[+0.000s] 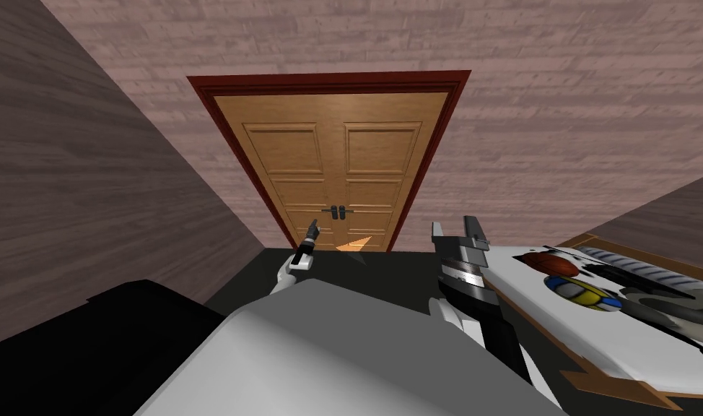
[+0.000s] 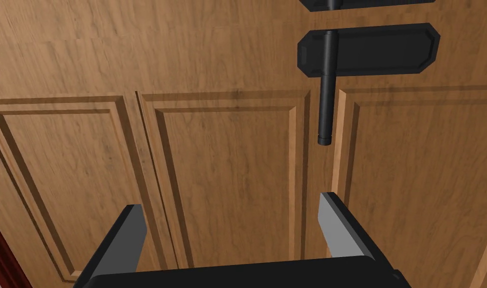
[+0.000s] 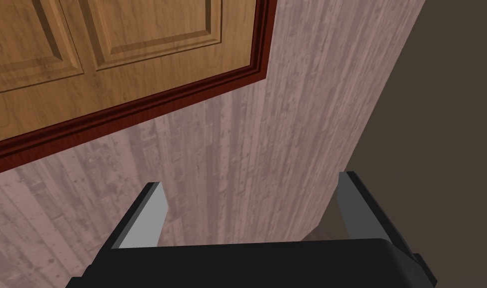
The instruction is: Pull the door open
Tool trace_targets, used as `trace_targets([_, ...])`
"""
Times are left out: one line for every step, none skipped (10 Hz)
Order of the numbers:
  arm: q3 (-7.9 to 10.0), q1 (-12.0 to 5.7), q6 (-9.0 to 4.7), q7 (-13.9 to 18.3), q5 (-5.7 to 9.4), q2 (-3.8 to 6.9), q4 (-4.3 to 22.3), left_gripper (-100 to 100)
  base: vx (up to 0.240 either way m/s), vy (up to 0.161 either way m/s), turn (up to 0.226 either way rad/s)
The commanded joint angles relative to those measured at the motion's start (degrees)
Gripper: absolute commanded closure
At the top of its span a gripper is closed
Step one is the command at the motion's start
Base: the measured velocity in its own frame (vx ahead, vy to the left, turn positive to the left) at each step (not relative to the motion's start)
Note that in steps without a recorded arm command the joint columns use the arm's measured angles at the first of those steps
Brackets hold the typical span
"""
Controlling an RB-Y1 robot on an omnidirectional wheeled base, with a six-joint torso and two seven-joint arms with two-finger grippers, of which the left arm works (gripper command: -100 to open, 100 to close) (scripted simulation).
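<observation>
A brown panelled wooden double door [image 1: 333, 166] in a dark red frame [image 1: 328, 79] stands shut ahead of me. Two black lever handles [image 1: 337, 212] sit at its middle seam. My left gripper [image 1: 313, 231] is raised in front of the left leaf, below and left of the handles. In the left wrist view that gripper [image 2: 232, 220] is open, and one black lever [image 2: 326, 90] on its black plate [image 2: 382, 49] lies just beyond the fingertips, apart from them. My right gripper [image 1: 458, 232] is held up to the right of the door, open and empty [image 3: 250, 202].
Pinkish plank-patterned walls [image 1: 574, 137] flank the door, and a side wall [image 1: 76, 188] closes in on the left. A white shelf [image 1: 559, 310] with a reddish ball [image 1: 552, 264] and a yellow-blue ball [image 1: 581, 292] stands close on the right. The floor [image 1: 386, 267] is dark.
</observation>
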Motion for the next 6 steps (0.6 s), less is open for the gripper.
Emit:
trace_targets([0.32,-1.11,0.53,0.51,0.25,0.65,2.39,-100,0.117,0.03,-0.07])
trace_targets([0.5,-1.72,0.67,0.82,0.41,1.06,3.91,-100,0.109,0.04,-0.064])
trace_targets([0.67,-2.29,0.8,1.11,0.56,1.44,5.35,-100,0.098,0.024,-0.062])
trace_targets([0.84,-2.84,0.92,1.39,0.7,1.8,6.73,-100,0.087,0.009,-0.063])
trace_targets([1.0,-3.39,1.05,1.67,0.84,2.17,8.1,-100,0.088,0.017,-0.06])
trace_targets([1.16,-3.94,1.17,1.95,0.98,2.53,9.47,-100,0.097,0.023,-0.061])
